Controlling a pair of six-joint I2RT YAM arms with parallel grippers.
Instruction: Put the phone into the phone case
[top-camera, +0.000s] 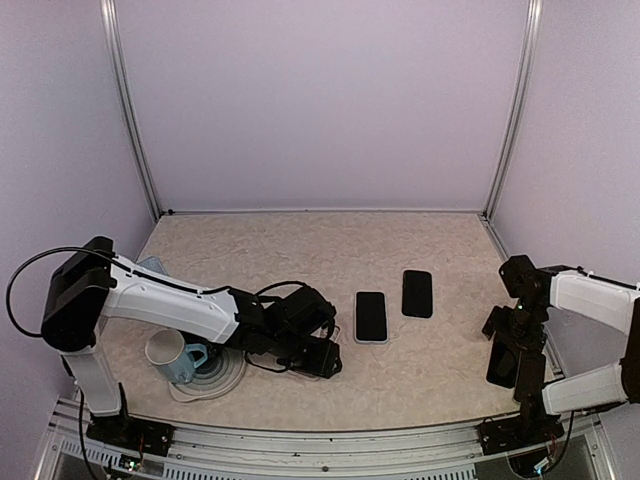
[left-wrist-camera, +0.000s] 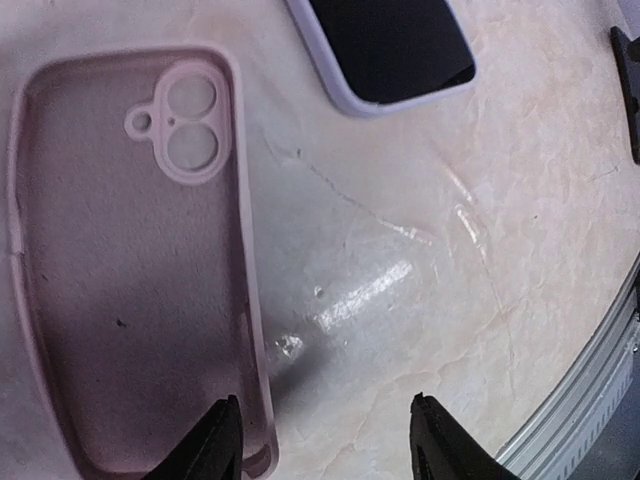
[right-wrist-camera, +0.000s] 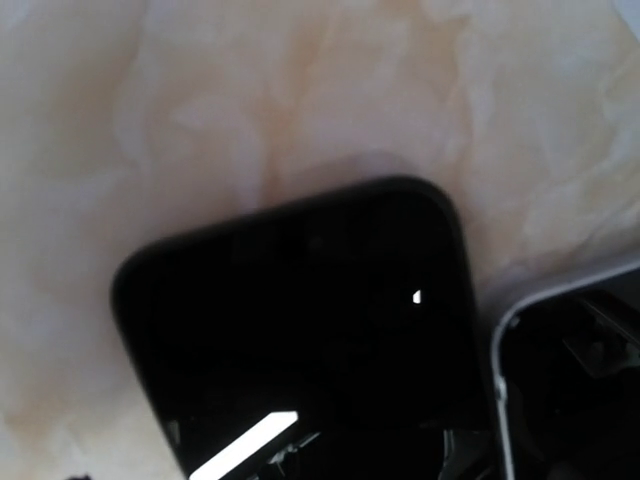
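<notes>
An empty pink phone case (left-wrist-camera: 120, 270) lies open side up on the marble table, its camera cutout at the far end. My left gripper (left-wrist-camera: 326, 400) is open low over it: one fingertip (left-wrist-camera: 225, 430) hovers on the case's near right corner, the other over bare table. From above, my left gripper (top-camera: 322, 358) hides the case. A bare black phone (top-camera: 417, 293) lies right of centre. My right gripper (top-camera: 503, 362) hangs at the right edge over another black phone (right-wrist-camera: 300, 330); its fingers do not stand out against the dark screen and no grip shows.
A phone in a lavender case (top-camera: 371, 316) (left-wrist-camera: 385, 50) lies just beyond the pink case. A light blue cup (top-camera: 193, 360) sits on a pale plate (top-camera: 228, 378) at the front left. A silver-rimmed device (right-wrist-camera: 570, 380) lies beside the right-hand phone. The metal rail (left-wrist-camera: 600, 410) is close.
</notes>
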